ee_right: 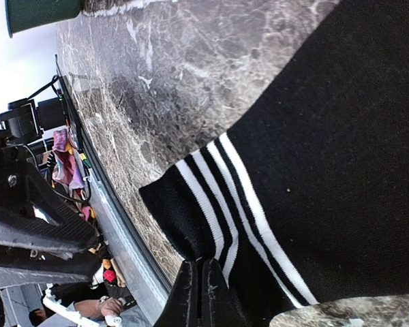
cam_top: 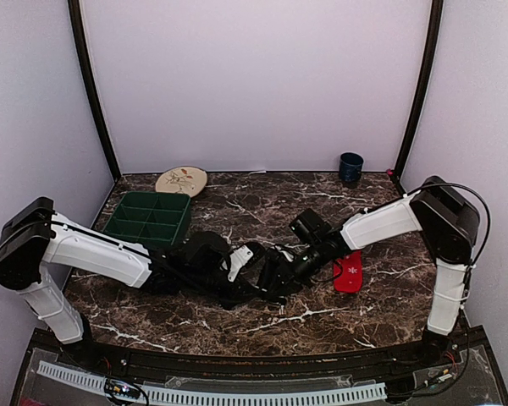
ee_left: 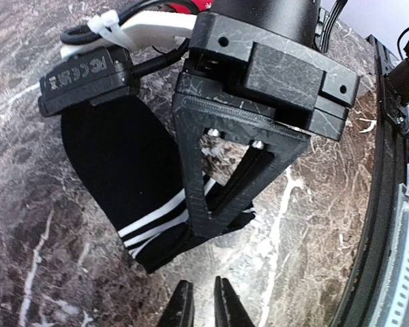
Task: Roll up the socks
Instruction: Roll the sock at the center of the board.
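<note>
Showed a marble bench (cam_top: 237, 326) from above, with two arms reaching to its middle. Far left, carried a green tray (cam_top: 148, 217) with a round plate (cam_top: 181, 180) behind it. Next, had the left fingers (ee_left: 203, 310) narrowly apart, holding nothing, just beside a striped cuff. At centre, had the black sock (ee_right: 341, 136) spread flat on the bench. Had the right fingers (ee_right: 199, 293) pressed together, clamped on that sock's white-striped cuff. Further right, had the red sock (cam_top: 349, 271) lying flat, apart from the black one. Back right, held a dark cup (cam_top: 350, 167).
</note>
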`<state>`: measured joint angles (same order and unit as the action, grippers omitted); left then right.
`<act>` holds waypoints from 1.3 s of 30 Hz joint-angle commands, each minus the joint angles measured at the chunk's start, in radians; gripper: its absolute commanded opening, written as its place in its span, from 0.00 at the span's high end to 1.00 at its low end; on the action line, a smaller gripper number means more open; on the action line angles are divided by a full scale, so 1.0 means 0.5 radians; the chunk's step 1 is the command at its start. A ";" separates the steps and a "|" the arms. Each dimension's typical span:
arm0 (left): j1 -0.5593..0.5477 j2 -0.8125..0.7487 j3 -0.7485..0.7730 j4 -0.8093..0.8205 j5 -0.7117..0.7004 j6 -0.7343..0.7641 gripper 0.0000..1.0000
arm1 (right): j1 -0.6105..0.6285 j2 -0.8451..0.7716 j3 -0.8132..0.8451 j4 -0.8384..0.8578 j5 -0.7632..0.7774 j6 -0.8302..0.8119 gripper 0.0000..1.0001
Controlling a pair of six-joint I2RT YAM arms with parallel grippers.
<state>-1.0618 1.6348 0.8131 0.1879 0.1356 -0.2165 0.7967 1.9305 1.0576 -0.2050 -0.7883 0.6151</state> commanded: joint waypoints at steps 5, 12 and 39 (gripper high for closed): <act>-0.021 0.038 0.100 -0.075 -0.149 0.165 0.87 | -0.052 0.076 0.063 -0.008 -0.110 -0.011 1.00; -0.021 0.099 0.146 -0.054 -0.059 0.186 0.86 | -0.078 0.095 0.073 -0.023 -0.126 -0.012 1.00; -0.021 0.148 0.241 -0.082 -0.247 0.301 0.84 | -0.145 0.044 -0.039 0.338 -0.382 0.357 1.00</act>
<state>-1.0698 1.7599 0.9337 0.1646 0.0582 -0.0807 0.7242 2.0037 1.0790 -0.1780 -0.9165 0.6724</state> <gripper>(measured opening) 0.141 0.007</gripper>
